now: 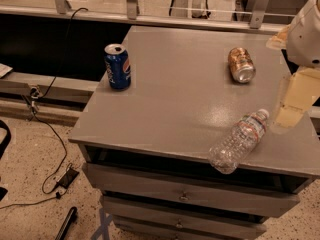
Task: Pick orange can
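The orange can [241,64] lies on its side at the back right of the grey cabinet top [175,94], its silver top facing the front. My gripper [291,104] hangs at the right edge of the view, above the cabinet's right side. It is to the right of the can and a little nearer the front, apart from it and holding nothing that I can see.
A blue Pepsi can [117,66] stands upright at the left of the top. A clear plastic bottle [239,140] lies on its side at the front right, overhanging the front edge. Drawers [185,196] sit below. Cables [50,134] run across the floor at left.
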You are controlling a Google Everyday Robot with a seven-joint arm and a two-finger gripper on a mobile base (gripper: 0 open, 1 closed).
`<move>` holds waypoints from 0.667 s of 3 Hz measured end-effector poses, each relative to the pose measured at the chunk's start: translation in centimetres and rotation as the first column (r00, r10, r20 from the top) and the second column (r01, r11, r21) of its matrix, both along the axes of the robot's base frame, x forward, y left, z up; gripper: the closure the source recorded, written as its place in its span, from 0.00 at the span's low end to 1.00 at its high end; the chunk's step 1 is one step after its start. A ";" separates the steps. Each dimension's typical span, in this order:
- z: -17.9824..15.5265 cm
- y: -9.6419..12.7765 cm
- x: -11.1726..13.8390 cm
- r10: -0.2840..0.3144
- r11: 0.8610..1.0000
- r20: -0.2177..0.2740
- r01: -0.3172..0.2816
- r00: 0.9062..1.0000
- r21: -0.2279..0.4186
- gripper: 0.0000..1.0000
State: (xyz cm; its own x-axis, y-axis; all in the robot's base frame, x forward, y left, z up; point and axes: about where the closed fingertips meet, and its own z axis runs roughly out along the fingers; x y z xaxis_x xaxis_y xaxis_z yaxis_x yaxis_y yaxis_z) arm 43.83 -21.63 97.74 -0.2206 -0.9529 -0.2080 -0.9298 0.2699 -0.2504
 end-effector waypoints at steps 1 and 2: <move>0.0 0.0 0.0 0.000 1.000 0.000 0.000 1.000 0.000 0.00; 0.2 0.1 0.3 0.008 1.000 0.005 -0.009 1.000 0.015 0.00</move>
State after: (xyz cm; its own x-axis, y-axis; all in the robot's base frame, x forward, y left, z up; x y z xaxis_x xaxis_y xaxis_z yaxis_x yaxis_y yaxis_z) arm 44.09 -21.54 97.90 -0.2114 -0.9515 -0.2234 -0.9308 0.2658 -0.2511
